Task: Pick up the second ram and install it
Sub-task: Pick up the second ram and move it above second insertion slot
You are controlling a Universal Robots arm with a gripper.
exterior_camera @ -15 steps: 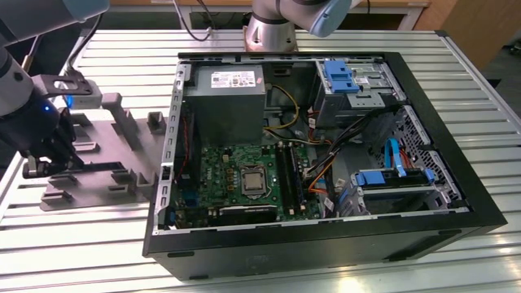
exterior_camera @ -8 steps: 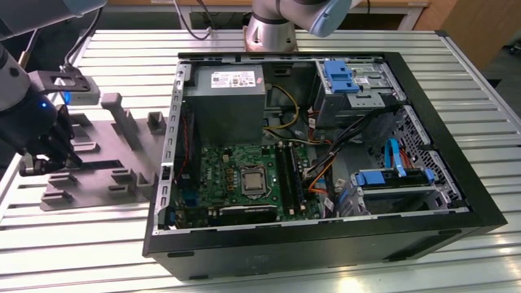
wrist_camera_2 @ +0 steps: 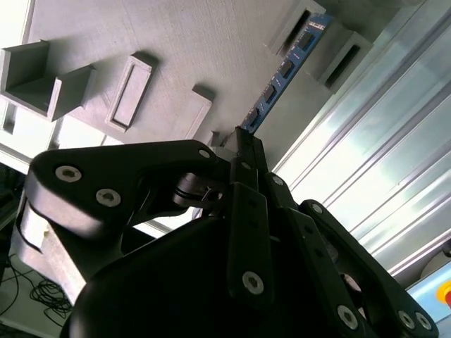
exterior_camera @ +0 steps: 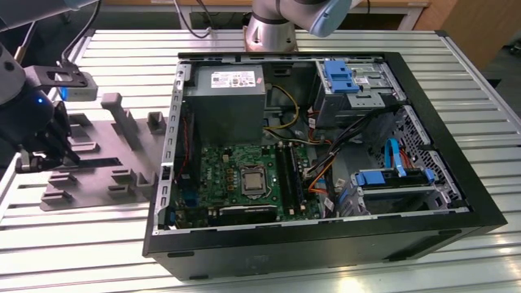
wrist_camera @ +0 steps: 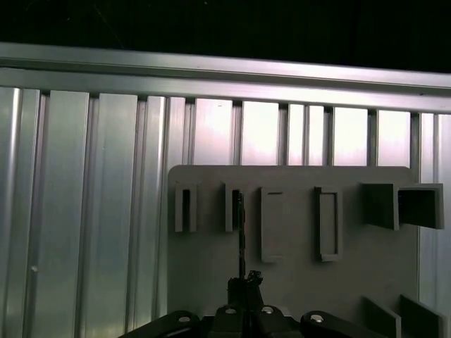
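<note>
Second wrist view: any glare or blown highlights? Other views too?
Second wrist view: table slats glare white, and the gripper shut on the second ram reads near-black. First wrist view: bright slats, black band above, grey tray evenly lit. Exterior view: slats glare too; case interior readable.

Long, thin second ram [wrist_camera_2: 282, 74]: blue board w/ row of black chips, standing on edge. Far end apparently free above the grey tray [wrist_camera_2: 176, 49], near end pinched in gripper [wrist_camera_2: 243, 144].
</note>
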